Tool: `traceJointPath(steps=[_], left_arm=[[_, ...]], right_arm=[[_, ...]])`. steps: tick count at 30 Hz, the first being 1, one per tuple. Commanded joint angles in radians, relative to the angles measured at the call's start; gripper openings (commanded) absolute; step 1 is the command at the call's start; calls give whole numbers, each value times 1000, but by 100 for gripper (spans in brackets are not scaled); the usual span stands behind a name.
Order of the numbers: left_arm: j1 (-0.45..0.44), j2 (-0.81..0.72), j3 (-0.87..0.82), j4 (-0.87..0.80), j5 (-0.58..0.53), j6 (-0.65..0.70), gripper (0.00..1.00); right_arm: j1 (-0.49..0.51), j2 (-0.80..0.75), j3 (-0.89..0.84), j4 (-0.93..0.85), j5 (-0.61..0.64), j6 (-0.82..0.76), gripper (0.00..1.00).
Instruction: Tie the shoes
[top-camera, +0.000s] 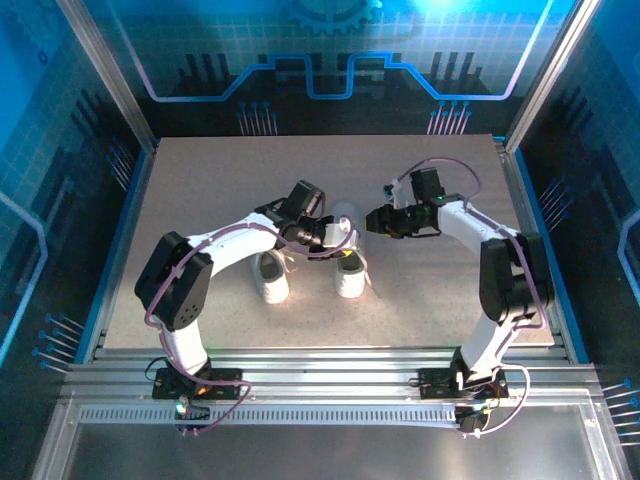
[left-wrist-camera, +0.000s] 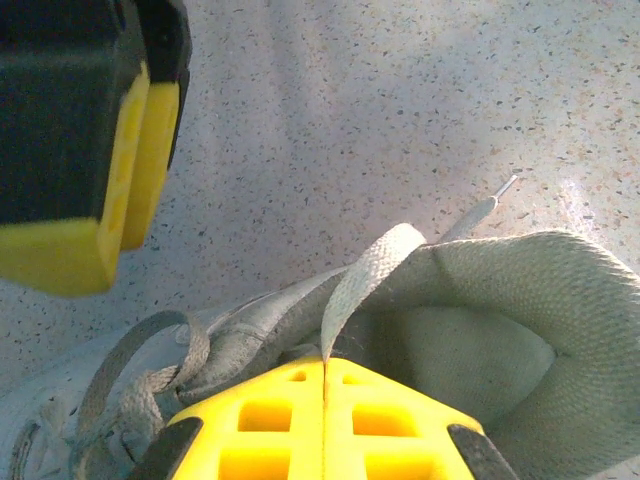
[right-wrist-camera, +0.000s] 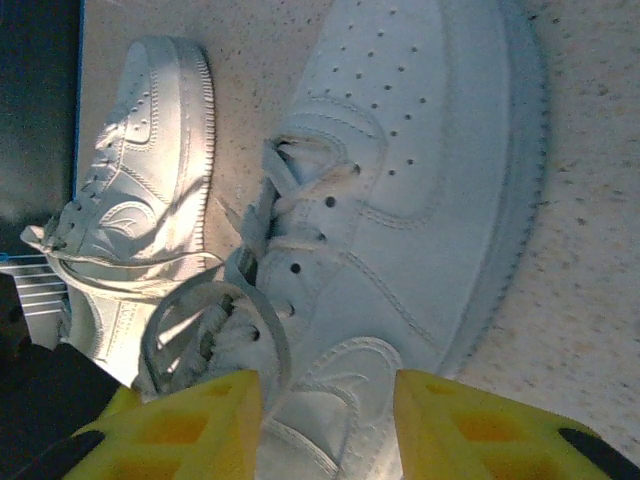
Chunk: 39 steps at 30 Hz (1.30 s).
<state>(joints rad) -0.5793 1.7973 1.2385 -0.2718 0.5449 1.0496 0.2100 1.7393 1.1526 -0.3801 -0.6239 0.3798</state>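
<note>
Two small white shoes stand side by side mid-table, the left shoe (top-camera: 272, 277) and the right shoe (top-camera: 351, 272). My left gripper (top-camera: 340, 237) hovers over the right shoe's collar (left-wrist-camera: 500, 300). It is shut (left-wrist-camera: 325, 362) on a flat white lace (left-wrist-camera: 365, 275), which rises from the jaws and ends in an aglet (left-wrist-camera: 505, 186) on the table. My right gripper (top-camera: 372, 220) is close beside it, to the right. Its yellow fingers (right-wrist-camera: 175, 430) stand apart above the right shoe's side (right-wrist-camera: 420, 200), gripping nothing. A lace loop (right-wrist-camera: 215, 330) lies by the left finger. The left shoe (right-wrist-camera: 150, 170) sits beyond.
The speckled grey table (top-camera: 200, 190) has open room behind and to both sides of the shoes. Metal frame posts (top-camera: 110, 80) and blue walls border it. In the left wrist view, the right gripper's black and yellow body (left-wrist-camera: 90, 130) hangs close at the upper left.
</note>
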Motion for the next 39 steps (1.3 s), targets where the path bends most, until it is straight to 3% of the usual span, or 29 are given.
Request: traceJointPath(steps=[1, 12, 17, 25, 39], left_arm=[[-6, -46, -19, 4, 7, 21, 0], [-7, -55, -17, 7, 7, 16, 0], [-7, -62, -9, 7, 1, 6, 0], [-7, -59, 34, -20, -31, -11, 0], [-6, -3, 171, -113, -78, -79, 0]], right_arm=[[24, 28, 42, 17, -58, 41, 39], [51, 99, 72, 8, -88, 41, 38], [52, 106, 78, 6, -112, 36, 32], [54, 55, 58, 31, -110, 26, 0], [99, -80, 9, 84, 12, -137, 0]])
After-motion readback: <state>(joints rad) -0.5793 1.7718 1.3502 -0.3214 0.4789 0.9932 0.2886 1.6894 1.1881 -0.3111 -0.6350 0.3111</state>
